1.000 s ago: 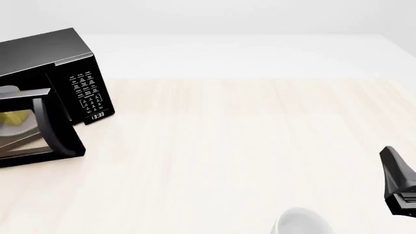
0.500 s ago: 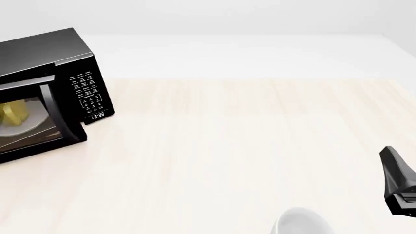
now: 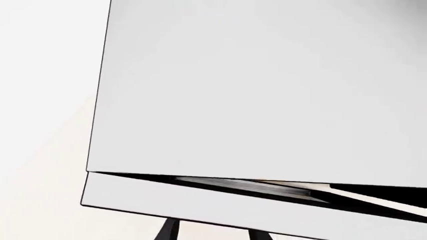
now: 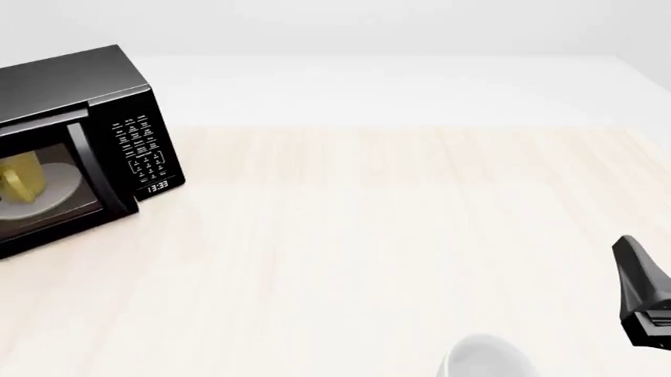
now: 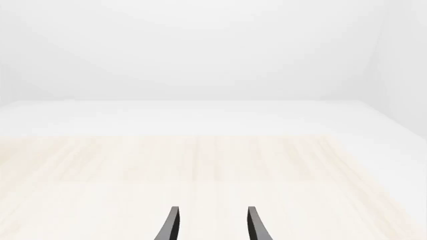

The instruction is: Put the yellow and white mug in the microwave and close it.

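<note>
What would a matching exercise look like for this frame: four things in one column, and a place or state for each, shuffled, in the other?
Things:
1. yellow and white mug
2. microwave
3. white bowl
4. right gripper

Places or states:
A. at the table's near edge, partly cut off by the front view
B. jaws apart, holding nothing
C. on the white plate, seen through the door glass
D. at the table's left, its door almost shut

Pairs: 1-C, 2-D, 3-A, 4-B

Black microwave point(image 4: 100, 94), yellow mug point(image 4: 21, 179) inside
</note>
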